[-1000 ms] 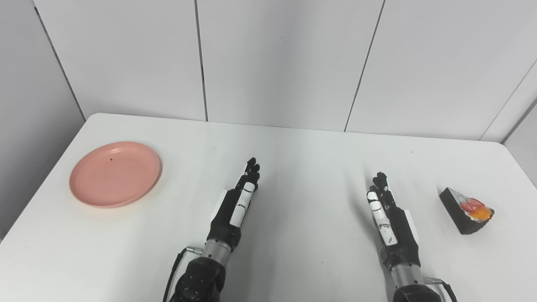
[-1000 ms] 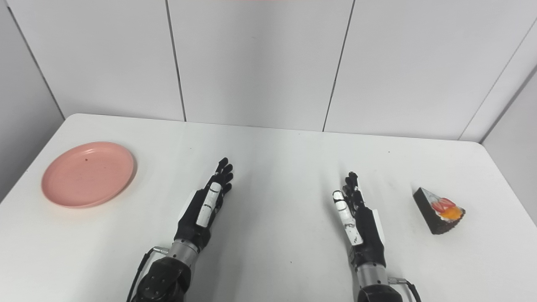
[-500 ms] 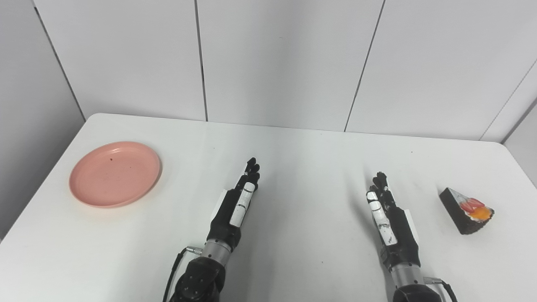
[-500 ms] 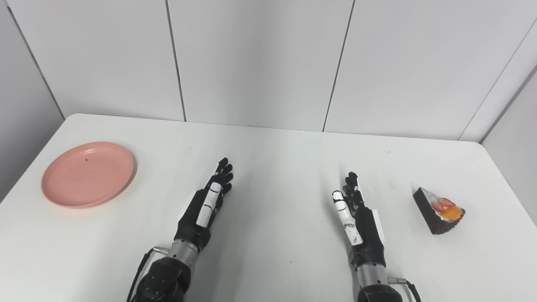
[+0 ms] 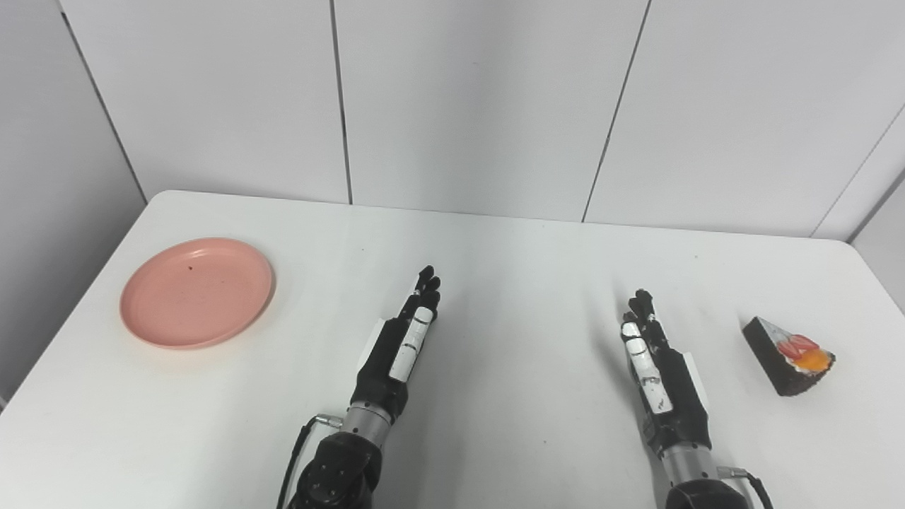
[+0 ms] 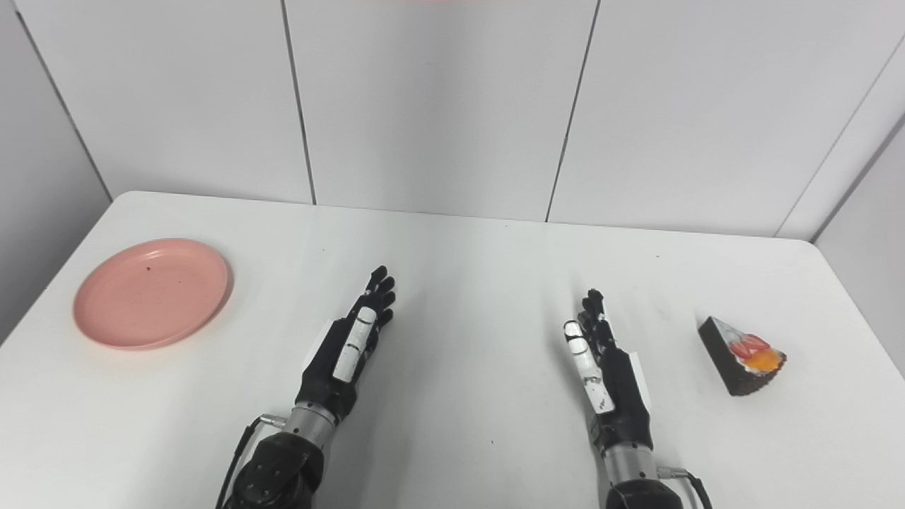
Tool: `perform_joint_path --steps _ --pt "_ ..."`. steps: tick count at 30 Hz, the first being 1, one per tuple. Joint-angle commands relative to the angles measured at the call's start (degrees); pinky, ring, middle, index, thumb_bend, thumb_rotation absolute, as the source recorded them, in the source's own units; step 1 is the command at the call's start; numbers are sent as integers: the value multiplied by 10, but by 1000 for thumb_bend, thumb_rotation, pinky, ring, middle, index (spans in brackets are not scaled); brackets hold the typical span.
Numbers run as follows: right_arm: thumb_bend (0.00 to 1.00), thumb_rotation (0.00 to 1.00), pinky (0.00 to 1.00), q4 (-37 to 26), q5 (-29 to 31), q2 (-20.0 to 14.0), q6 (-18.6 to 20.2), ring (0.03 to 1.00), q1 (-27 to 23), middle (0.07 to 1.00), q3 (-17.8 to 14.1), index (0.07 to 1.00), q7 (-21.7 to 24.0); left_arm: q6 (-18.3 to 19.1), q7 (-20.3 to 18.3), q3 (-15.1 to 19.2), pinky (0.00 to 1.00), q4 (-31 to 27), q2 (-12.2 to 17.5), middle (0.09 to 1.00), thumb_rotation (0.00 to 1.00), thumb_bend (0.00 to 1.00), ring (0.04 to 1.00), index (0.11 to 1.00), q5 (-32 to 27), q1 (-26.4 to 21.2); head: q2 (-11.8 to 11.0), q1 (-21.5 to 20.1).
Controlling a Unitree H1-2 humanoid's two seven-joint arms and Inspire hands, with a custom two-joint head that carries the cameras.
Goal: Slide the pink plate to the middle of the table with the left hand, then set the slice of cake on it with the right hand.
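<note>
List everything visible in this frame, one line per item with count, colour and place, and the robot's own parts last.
round pink plate: one, pink, empty apart from a few dark specks, left side of the table.
wedge-shaped slice of dark chocolate cake: one, dark brown with red and orange fruit on top, right side of the table.
white rectangular table: one, white, fills the lower part of the view.
panelled wall: white panels with dark seams, behind the table.
left hand: one, black and white, open, holding nothing, left of centre.
right hand: one, black and white, open, holding nothing, left of the cake.
</note>
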Motion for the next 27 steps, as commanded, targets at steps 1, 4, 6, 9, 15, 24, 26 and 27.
perform_joint_path --steps 1,4,6,9,15,24,26,27 --pt "606 795 1000 4 16 -9 -32 1000 -15 1000 -11 1000 8 -29 7 -2 1000 44 -8 1000 992 625 1000 1000 6 15 -11 25" --pt "583 799 1000 15 35 -15 -38 1000 -18 1000 -18 1000 21 -64 18 5 1000 73 -16 1000 1000 622 1000 1000 1 0 -30 57" --pt "584 810 1000 7 42 -13 -31 1000 -16 1000 -20 1000 23 -95 30 15 1000 93 -22 1000 1000 618 1000 1000 -2 -11 -37 65" --pt "586 817 1000 -6 46 -12 -22 1000 -14 1000 -19 1000 23 -109 47 29 1000 98 -25 1000 1000 637 1000 1000 1 -25 -41 70" --pt "446 813 1000 -15 45 -15 -23 1000 -6 1000 -18 1000 24 -105 86 68 952 45 -13 939 1000 628 939 940 4 -50 -49 78" --pt "430 800 1000 -18 43 -13 -21 1000 -8 1000 -18 1000 21 -26 104 127 914 -49 41 872 1000 715 879 875 -12 -83 -56 82" --pt "418 801 1000 -17 44 -12 -22 1000 -9 1000 -18 1000 20 -16 107 139 904 -62 54 864 1000 711 869 868 -17 -86 -57 82" --pt "414 801 1000 -20 43 -11 -19 1000 -9 1000 -17 1000 19 -8 110 145 897 -70 62 858 1000 714 862 861 -18 -88 -57 82"
